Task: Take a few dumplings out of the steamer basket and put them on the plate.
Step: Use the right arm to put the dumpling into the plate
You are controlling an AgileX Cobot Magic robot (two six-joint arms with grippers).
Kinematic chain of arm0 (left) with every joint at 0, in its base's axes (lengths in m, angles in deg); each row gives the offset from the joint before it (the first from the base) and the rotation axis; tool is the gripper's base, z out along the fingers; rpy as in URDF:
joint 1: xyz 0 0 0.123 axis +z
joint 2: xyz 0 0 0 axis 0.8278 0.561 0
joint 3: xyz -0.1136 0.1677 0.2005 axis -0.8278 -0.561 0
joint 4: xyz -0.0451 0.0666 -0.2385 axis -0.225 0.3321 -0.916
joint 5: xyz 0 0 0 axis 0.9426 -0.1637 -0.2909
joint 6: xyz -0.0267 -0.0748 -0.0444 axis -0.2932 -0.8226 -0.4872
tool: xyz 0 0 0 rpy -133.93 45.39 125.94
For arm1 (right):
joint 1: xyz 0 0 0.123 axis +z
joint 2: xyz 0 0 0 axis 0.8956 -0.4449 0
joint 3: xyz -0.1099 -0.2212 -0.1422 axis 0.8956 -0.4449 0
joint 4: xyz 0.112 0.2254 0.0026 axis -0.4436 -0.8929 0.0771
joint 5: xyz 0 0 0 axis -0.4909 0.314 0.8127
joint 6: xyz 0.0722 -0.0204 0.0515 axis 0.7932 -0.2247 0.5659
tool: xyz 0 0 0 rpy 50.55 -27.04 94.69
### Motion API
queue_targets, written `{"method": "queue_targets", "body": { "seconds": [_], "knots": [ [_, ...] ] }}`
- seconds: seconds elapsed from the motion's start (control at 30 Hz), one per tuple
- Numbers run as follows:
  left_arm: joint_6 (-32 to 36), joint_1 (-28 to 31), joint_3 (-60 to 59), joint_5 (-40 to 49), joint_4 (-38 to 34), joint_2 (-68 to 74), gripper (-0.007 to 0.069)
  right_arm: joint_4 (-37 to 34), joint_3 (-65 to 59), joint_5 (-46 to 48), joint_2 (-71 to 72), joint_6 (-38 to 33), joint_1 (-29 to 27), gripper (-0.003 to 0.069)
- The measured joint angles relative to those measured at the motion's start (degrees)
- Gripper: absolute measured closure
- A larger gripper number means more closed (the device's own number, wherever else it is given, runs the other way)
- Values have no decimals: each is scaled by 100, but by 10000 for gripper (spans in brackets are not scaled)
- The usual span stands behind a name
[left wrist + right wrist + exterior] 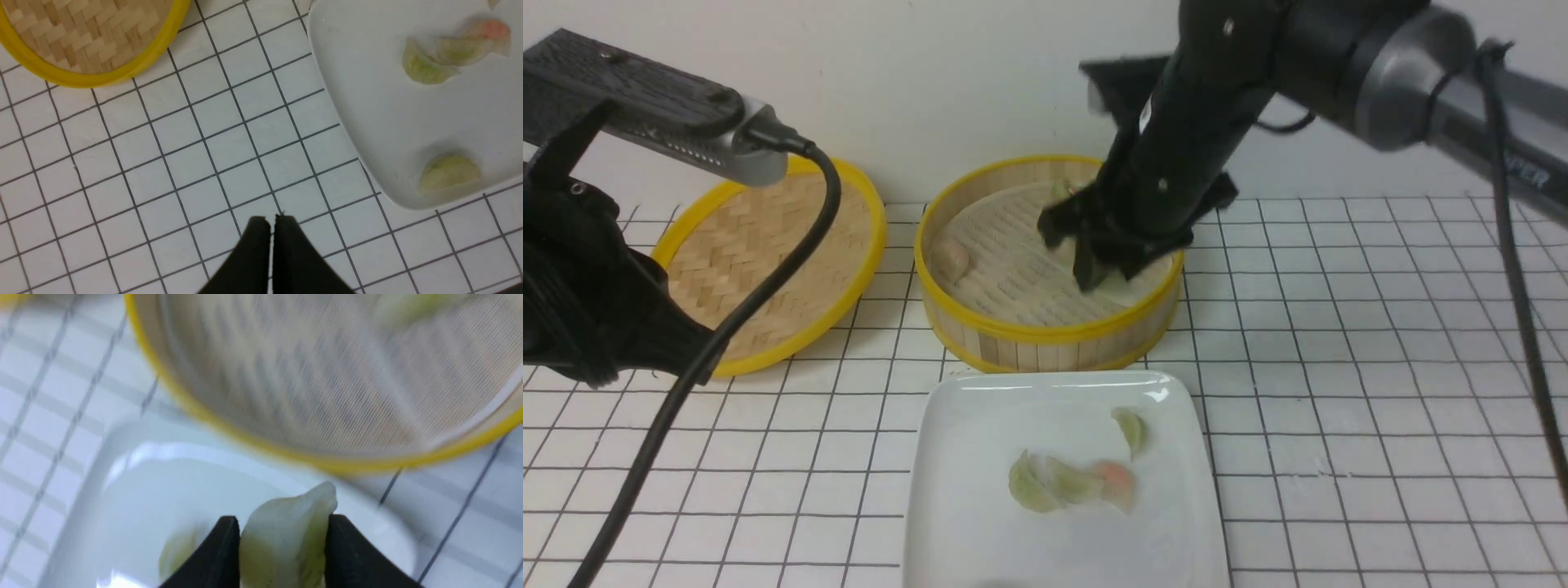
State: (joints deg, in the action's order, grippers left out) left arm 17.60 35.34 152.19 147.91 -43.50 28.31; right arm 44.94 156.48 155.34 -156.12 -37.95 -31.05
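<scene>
Over the right part of the steamer basket [1045, 331], the right gripper [1097, 276] holds a pale green dumpling [288, 535] tightly between its jaws. Near the basket, the plate [980, 425] carries several dumplings [1062, 483]. The left gripper [271, 222], its jaws pressed together and empty, hangs above the tiles left of the plate.

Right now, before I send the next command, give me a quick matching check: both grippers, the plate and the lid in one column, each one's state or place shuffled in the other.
1. left gripper
2. right gripper
3. plate
4. lid

a. lies tilted to the left of the basket
b. shut on a pale green dumpling
c. shut on nothing, above bare tiles
d. on the robot's side of the basket, with green and pink dumplings on it

Pairs: 1-c, 2-b, 3-d, 4-a
</scene>
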Motion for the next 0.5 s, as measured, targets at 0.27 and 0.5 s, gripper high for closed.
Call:
{"method": "queue_targets", "body": {
  "seconds": [0.27,0.5],
  "knots": [
    [0,0,0,0,0,0,631,117,-1016,-598,-356,-304,452,409],
    [0,0,0,0,0,0,631,242,-787,-494,-398,-315,449,139]
  ]
}}
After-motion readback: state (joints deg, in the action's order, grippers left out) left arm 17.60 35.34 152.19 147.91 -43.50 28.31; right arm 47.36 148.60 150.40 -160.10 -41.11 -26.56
